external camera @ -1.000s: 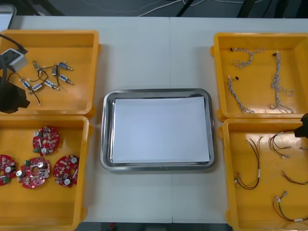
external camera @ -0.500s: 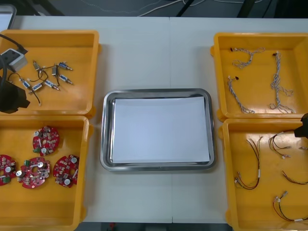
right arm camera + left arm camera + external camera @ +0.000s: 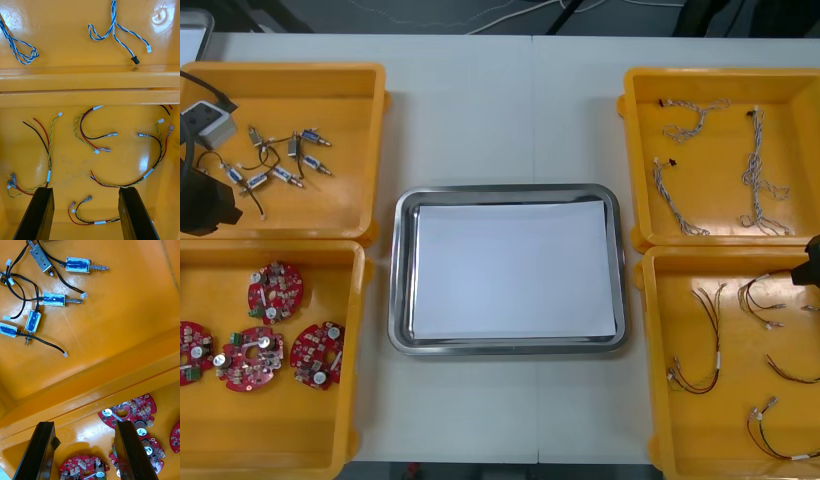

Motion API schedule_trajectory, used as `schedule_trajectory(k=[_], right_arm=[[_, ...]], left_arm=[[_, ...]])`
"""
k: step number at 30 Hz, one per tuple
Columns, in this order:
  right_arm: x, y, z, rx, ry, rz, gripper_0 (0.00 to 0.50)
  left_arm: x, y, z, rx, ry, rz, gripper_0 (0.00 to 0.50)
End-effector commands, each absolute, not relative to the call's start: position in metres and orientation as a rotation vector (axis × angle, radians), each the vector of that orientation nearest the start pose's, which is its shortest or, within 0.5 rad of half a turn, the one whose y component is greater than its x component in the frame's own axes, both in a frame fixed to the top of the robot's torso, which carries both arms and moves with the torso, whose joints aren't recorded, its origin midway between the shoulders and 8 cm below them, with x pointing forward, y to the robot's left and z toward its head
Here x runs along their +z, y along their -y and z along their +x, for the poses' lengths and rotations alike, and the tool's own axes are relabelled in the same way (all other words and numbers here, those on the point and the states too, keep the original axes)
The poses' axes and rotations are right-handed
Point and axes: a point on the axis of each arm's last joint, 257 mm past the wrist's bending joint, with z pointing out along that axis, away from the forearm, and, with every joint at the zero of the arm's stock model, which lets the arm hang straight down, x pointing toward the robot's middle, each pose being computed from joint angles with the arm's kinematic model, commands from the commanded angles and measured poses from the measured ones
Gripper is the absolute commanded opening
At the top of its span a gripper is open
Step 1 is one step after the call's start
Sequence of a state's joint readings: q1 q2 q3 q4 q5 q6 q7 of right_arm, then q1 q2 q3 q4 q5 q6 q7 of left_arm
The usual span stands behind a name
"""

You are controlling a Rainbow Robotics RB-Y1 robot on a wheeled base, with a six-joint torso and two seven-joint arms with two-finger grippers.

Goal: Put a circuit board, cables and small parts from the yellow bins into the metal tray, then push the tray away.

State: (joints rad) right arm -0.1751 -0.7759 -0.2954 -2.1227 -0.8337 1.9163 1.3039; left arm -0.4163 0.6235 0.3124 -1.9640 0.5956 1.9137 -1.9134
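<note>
The metal tray (image 3: 402, 272), white inside, holds nothing at the table's middle. My left arm (image 3: 202, 205) hangs over the wall between the two left bins. The left gripper (image 3: 84, 452) is open, with round red circuit boards (image 3: 129, 413) lying beyond its fingers and small metal parts (image 3: 54, 299) with black leads in the farther bin. My right arm (image 3: 811, 266) is at the right edge, over the near right bin. The right gripper (image 3: 86, 214) is open above red and yellow cables (image 3: 93, 137). Blue and white cables (image 3: 116, 28) lie in the bin beyond.
Two yellow bins stand at each side. The far left bin (image 3: 370, 150) holds small metal parts (image 3: 280, 160), the near left bin several circuit boards (image 3: 275, 288). The far right bin holds twisted cables (image 3: 755, 170), the near right bin (image 3: 650, 350) red and yellow ones (image 3: 705, 340).
</note>
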Motion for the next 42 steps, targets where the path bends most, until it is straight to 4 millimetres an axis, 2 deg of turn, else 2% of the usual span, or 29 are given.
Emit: schedule_trajectory(k=[1, 38, 42], right_arm=[[-0.1713, 0.3865, 0.3704, -0.067, -2.722, 0.032, 0.500], [-0.1713, 0.3865, 0.3704, -0.067, -2.722, 0.032, 0.500], [-0.1713, 0.3865, 0.3704, -0.067, -2.722, 0.032, 0.500]], left_arm=[[-0.1270, -0.3956, 0.4430, 0.225, -2.544, 0.404, 0.464], [-0.1270, -0.3956, 0.4430, 0.225, -2.544, 0.404, 0.468], [-0.1270, -0.3956, 0.4430, 0.225, -2.544, 0.404, 0.495]])
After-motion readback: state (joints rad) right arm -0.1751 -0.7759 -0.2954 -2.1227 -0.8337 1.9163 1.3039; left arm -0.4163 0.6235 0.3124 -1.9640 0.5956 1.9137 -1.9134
